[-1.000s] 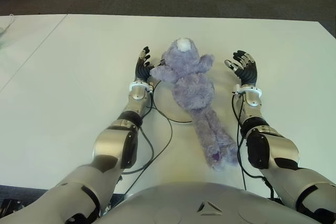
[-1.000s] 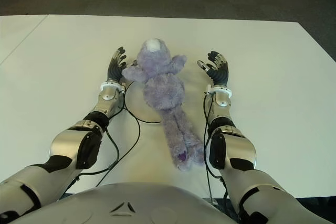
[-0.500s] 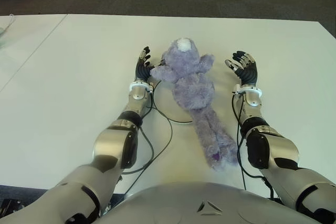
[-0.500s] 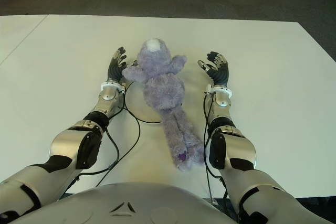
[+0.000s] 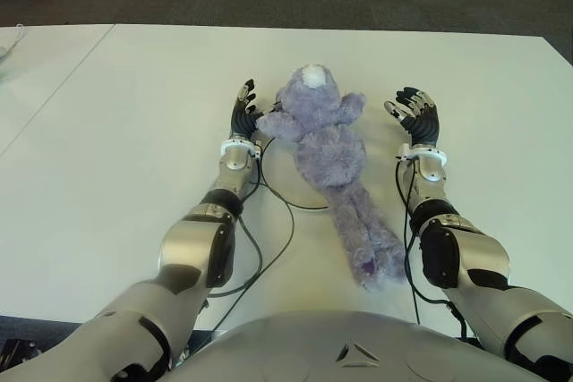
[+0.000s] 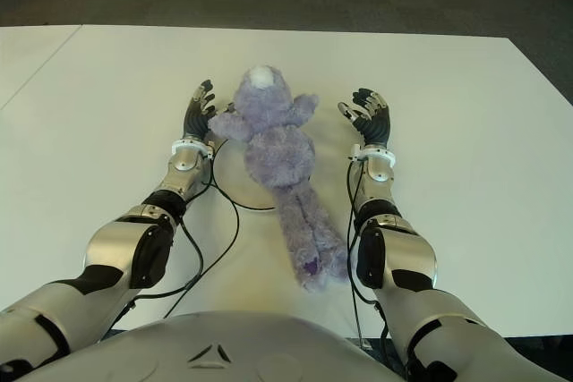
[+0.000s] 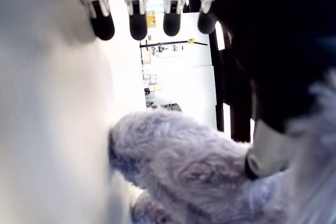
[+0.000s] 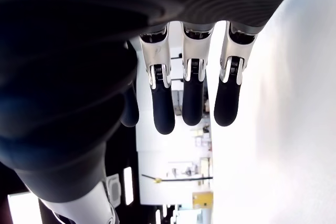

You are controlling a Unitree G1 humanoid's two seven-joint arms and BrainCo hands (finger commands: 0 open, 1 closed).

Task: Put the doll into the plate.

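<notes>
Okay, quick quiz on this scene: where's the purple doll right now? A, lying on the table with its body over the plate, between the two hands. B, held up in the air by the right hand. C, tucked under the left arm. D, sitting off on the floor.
A: the doll lies flat over the plate, left hand at its arm, right hand open and apart.

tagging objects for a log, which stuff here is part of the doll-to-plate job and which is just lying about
Part of the job:
- fluffy purple plush doll, lying partly over the plate
- round white plate
- left hand, open, beside the doll's arm
- right hand, open, apart from the doll

Just there:
- white table
- black cables along the arms
</notes>
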